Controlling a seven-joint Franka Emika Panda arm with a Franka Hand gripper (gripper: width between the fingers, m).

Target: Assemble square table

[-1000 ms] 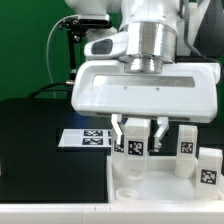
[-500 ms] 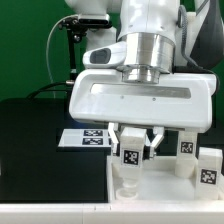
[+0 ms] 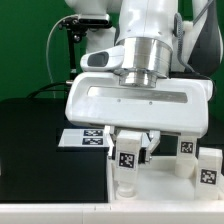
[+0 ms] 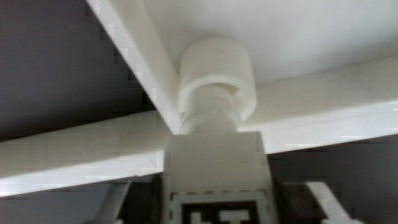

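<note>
My gripper [image 3: 131, 150] is shut on a chunky white leg [image 3: 127, 163] that bears a black-and-white tag. It holds the leg upright over the corner of the white square panel [image 3: 160, 186] nearest the exterior view's left. The leg's lower end is down at that corner. In the wrist view the leg [image 4: 217, 150] runs from between my fingers [image 4: 331, 200] to where two raised rims of the panel [image 4: 139, 55] meet. Two more tagged legs [image 3: 186, 150] [image 3: 208, 166] stand on the exterior view's right.
The marker board [image 3: 84, 137] lies flat on the black table [image 3: 35, 150], just behind the panel on the exterior view's left. A black camera stand [image 3: 72, 40] rises at the back. The wide white gripper body hides the middle of the scene.
The gripper has come down with the leg, and the leg's lower end has moved closer onto the panel's corner. The other legs and the panel have not moved.
</note>
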